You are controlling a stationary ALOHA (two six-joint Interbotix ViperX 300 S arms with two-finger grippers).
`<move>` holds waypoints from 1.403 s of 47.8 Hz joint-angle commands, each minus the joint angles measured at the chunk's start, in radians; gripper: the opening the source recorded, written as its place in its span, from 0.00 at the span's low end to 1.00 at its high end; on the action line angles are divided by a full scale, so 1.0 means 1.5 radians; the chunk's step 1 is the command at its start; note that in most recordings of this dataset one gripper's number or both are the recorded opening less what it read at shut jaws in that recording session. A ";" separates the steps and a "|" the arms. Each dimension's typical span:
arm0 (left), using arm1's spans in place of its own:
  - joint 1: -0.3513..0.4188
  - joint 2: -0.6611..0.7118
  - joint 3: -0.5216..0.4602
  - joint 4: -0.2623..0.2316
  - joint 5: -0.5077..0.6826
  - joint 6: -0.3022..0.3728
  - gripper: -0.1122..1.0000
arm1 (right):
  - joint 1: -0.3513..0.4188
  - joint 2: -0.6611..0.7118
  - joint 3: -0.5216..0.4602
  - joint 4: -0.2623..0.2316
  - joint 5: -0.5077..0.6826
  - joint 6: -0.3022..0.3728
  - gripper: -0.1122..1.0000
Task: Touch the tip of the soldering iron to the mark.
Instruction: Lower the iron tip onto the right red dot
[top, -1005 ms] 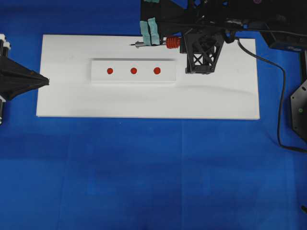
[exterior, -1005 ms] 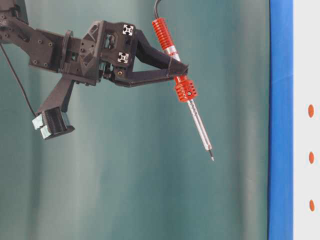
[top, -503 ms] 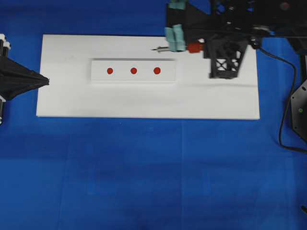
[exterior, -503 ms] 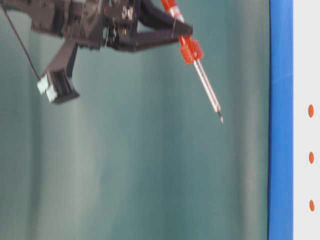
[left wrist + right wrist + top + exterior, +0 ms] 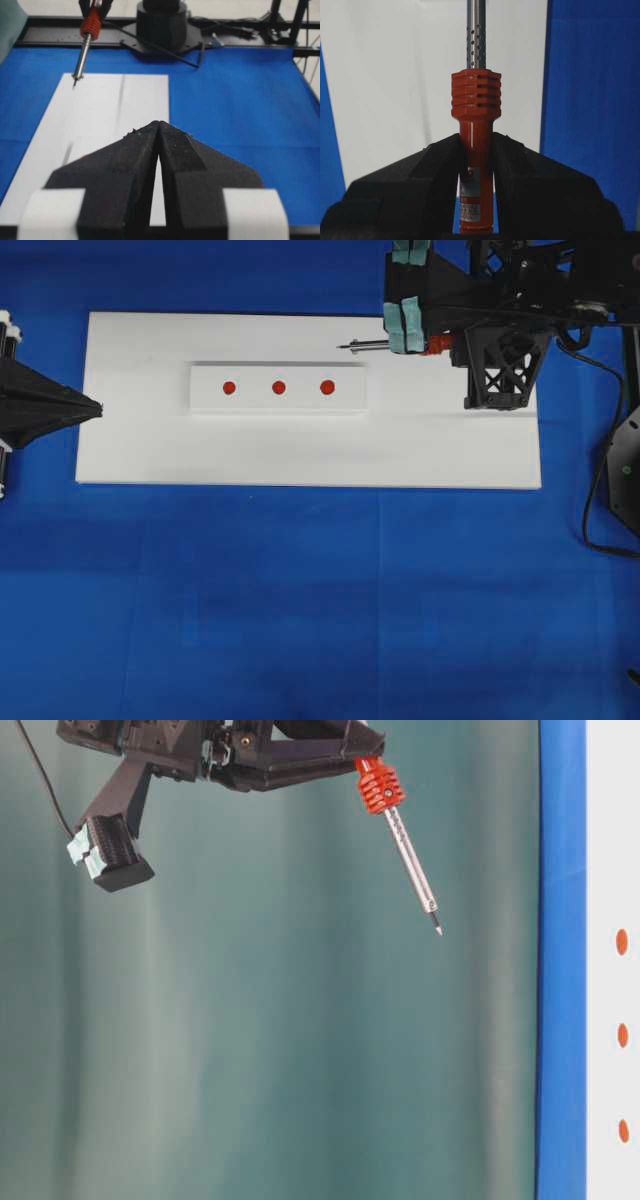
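The soldering iron is carried above the white board, clear of its surface. In the overhead view its long axis runs nearly level across the picture, with the tip directed to the left, towards the raised white strip bearing three red marks. In the table-level view the shaft is seen tilted, the tip being the lowest part.

The red-orange handle is clamped between the fingers of the right gripper, the ribbed collar and metal shaft projecting beyond the fingertips. From overhead, the tip appears just beyond the far edge of the strip, near its right end.

The left gripper is held at the left edge of the board, its fingers pressed together on nothing.
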 commanded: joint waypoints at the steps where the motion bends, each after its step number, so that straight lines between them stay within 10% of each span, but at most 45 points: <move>1: 0.002 0.002 -0.006 0.002 -0.004 0.001 0.10 | 0.000 -0.014 -0.007 0.000 -0.004 0.000 0.16; 67: 0.002 0.002 -0.006 0.002 -0.004 -0.001 0.10 | -0.011 0.145 0.065 0.010 -0.136 0.000 0.16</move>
